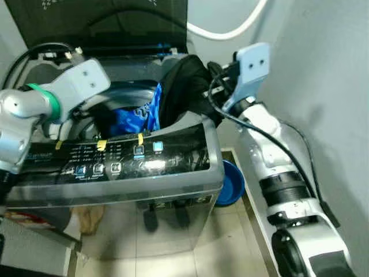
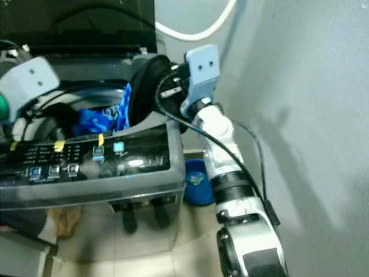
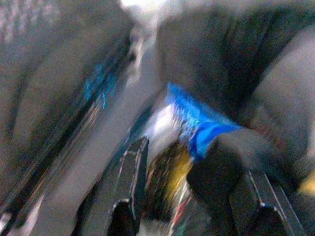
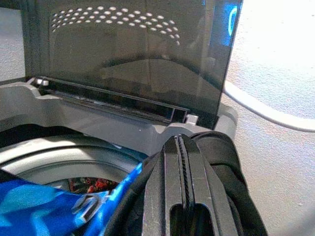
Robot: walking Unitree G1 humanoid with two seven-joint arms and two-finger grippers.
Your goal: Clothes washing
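A top-loading washing machine [image 1: 173, 179] stands before me with its lid [image 1: 104, 17] raised. A blue printed garment [image 1: 135, 115] lies in the drum. A black garment [image 1: 184, 86] humps up over the drum's right rim. My right gripper [image 4: 179, 142] is at that rim, fingers pressed together, with the black cloth bunched around the tips. My left arm [image 1: 81, 81] reaches down into the drum from the left. Its gripper [image 3: 192, 196] is open over blue and dark cloth, and that view is blurred.
The control panel [image 1: 115, 161] runs along the machine's front. A blue basin [image 1: 230, 183] sits on the tiled floor between machine and wall. The grey wall [image 1: 323, 86] is close on the right. A white hose [image 1: 230, 32] curves behind the lid. A person's bare foot shows at the machine's front.
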